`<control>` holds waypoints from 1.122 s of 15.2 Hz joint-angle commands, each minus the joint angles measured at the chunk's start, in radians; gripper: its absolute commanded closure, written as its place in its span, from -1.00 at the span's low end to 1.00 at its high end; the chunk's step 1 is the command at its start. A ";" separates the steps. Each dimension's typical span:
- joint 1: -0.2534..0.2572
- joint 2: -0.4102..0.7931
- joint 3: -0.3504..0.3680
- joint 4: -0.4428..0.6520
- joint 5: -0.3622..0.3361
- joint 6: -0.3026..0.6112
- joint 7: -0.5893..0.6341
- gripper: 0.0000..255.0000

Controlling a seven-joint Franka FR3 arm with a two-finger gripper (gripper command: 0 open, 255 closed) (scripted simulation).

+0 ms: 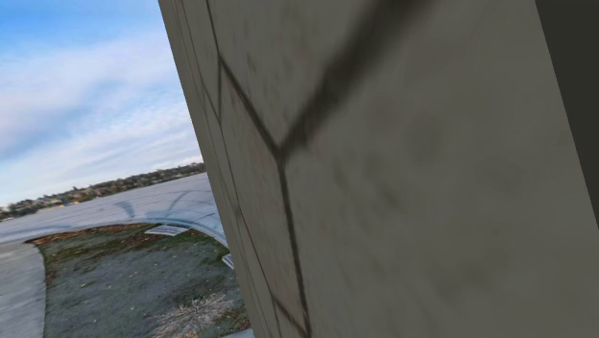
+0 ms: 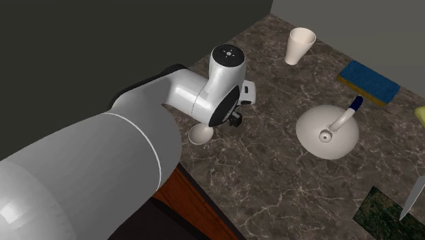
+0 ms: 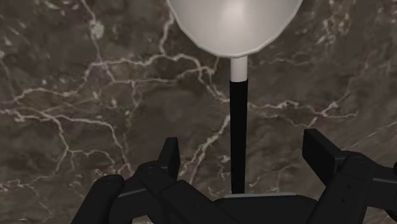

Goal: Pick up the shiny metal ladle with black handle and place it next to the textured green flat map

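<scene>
The ladle (image 3: 236, 57) lies flat on the dark marble counter (image 3: 95, 95). Its pale shiny bowl is ahead of the hand, and its thin black handle (image 3: 236, 146) runs back between my fingers. My gripper (image 3: 245, 149) hangs just over the handle, open, with a finger on each side and neither touching it. In the second exterior view the ladle's bowl (image 2: 199, 135) peeks out below the white hand, next to the gripper (image 2: 235, 121). The dark green textured map (image 2: 380, 215) lies flat at that view's lower right, far from the ladle.
A pale cup (image 2: 300, 45), a blue sponge (image 2: 368, 80), a white dish (image 2: 315, 140) holding a blue-handled utensil (image 2: 346, 116), and a knife blade (image 2: 413, 198) are to the ladle's right in the second exterior view. The counter's edge (image 2: 197, 198) runs under the arm. In the shoulder view a grey wall (image 1: 403, 192) stands close.
</scene>
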 commanded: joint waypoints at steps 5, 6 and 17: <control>0.004 0.030 0.000 -0.008 -0.004 0.039 0.005 -1.00; 0.004 0.030 0.000 -0.008 -0.004 0.039 0.005 -1.00; 0.004 0.028 0.000 -0.013 -0.004 0.041 0.005 1.00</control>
